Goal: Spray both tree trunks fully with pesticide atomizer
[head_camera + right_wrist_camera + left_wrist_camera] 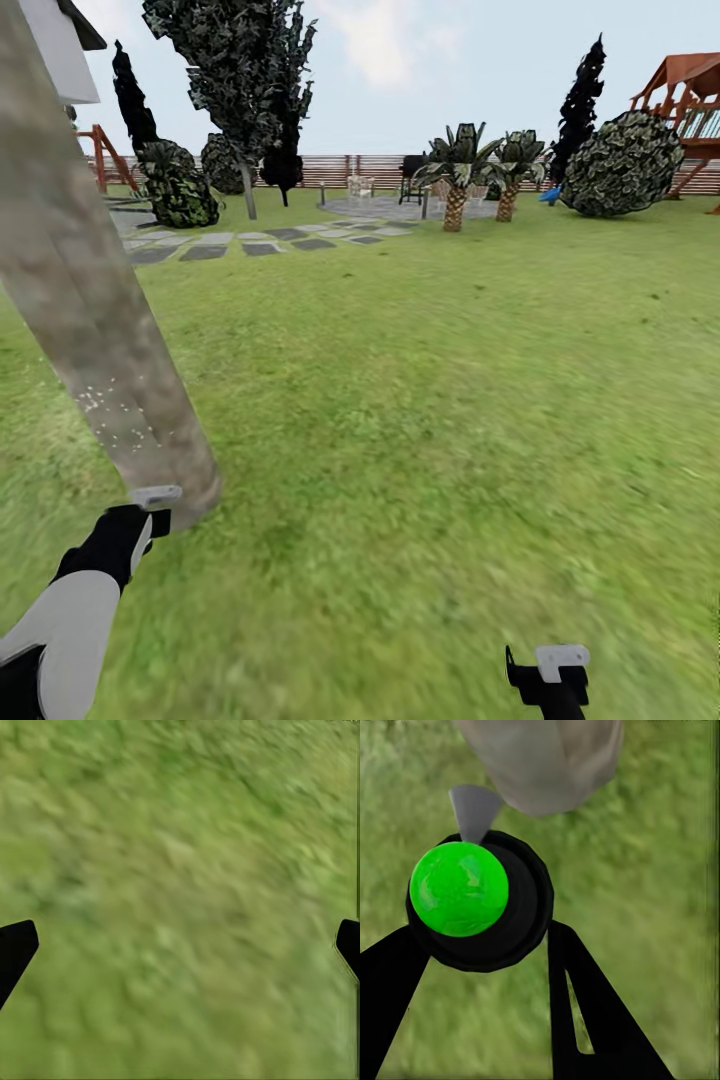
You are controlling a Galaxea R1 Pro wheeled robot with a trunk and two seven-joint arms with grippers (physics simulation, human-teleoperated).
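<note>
The left arm (pixel 70 620) is stretched toward the tree trunk (pixel 90 310). The pesticide atomizer (pixel 472 900) is clamped in the left gripper (pixel 480 967), near the trunk's foot. White pesticide (pixel 115 415) is seen on the bark. The right gripper (pixel 180 945) is spread wide over the lawn (pixel 450 400), with nothing in it.

Trunk (pixel 95 330) at near left on lawn (pixel 450 400), left gripper (pixel 150 500) at its base holding atomizer (pixel 472 900), right gripper (pixel 550 670) at lower right, palms (pixel 460 180) and fence (pixel 350 168) far behind.

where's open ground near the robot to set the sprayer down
Open lawn runs from the tree trunk rightward, and past the right gripper. It is tight at the trunk's base, where the left gripper holds the pesticide atomizer.
</note>
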